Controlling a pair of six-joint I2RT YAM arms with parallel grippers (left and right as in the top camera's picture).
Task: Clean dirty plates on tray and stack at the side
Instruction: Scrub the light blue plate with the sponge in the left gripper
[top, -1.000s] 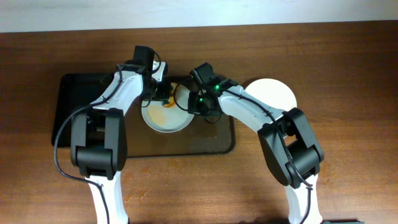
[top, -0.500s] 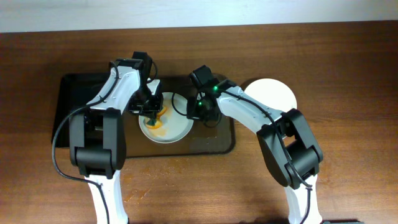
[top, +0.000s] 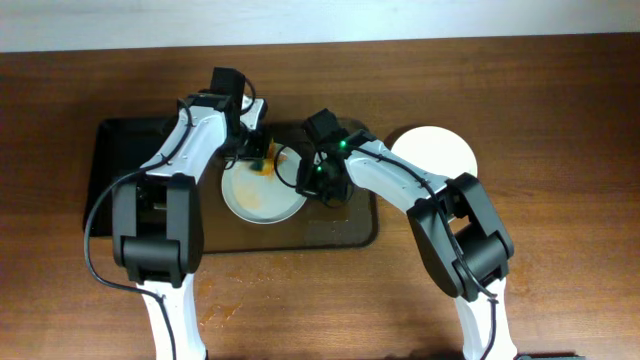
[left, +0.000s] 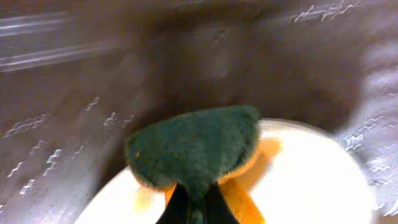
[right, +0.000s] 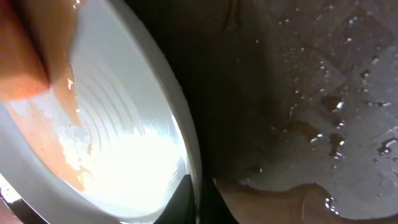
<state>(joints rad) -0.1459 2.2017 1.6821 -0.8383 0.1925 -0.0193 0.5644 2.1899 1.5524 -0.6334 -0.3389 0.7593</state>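
A white plate (top: 262, 192) with orange-brown smears lies on the dark brown tray (top: 330, 232), left of its middle. My left gripper (top: 258, 150) is shut on a green and orange sponge (left: 194, 150) that presses on the plate's far rim (left: 311, 180). My right gripper (top: 312, 180) is shut on the plate's right rim (right: 180, 134). A clean white plate (top: 435, 152) lies on the table right of the tray.
A narrower black tray (top: 125, 160) lies left of the brown tray. Water drops and a puddle (right: 311, 130) wet the brown tray beside the plate. Bare wooden table (top: 560, 120) extends to the right and front.
My left gripper has moved the sponge from the plate's middle back up to its far rim. The plate has shifted slightly. The right gripper has kept its hold on the rim.
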